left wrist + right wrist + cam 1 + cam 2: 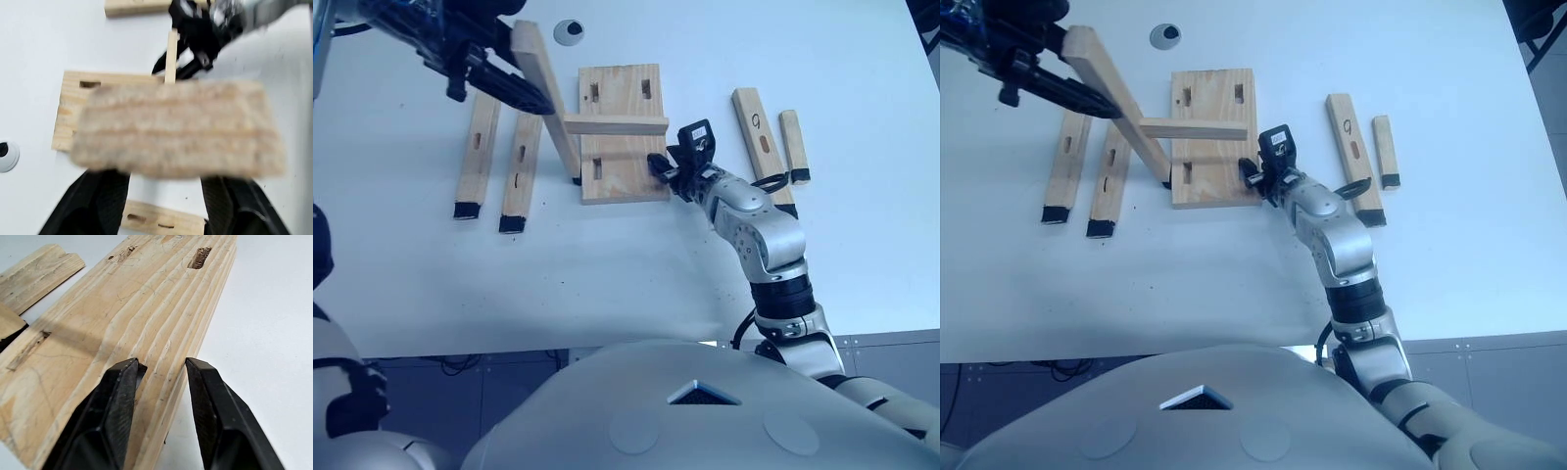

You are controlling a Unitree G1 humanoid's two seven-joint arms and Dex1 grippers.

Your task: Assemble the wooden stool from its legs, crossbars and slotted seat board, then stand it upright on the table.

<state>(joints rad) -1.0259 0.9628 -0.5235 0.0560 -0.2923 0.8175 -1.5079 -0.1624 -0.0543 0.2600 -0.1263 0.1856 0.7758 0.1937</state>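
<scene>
My left gripper (pixel 530 95) is shut on a wooden leg (pixel 533 49) and holds it tilted above the table. The leg's black-tipped foot is down at the left edge of the slotted seat board (pixel 622 98). A crossbar (pixel 617 124) sticks out of this leg and reaches rightward over the board. In the left wrist view the leg's end (pixel 176 127) is close up, with the crossbar (pixel 171 54) beyond it. My right gripper (pixel 664 168) is open at the board's right edge. One finger (pixel 115 401) lies over the board's top (pixel 122 308) and the other sits beside its edge.
Two more legs (pixel 478 157) (pixel 521 171) lie flat left of the board. A further leg (pixel 759 147) and a short crossbar (pixel 793 147) lie to the right, past my right arm. A round grommet (pixel 571 31) sits at the table's far side. The near half of the table is bare.
</scene>
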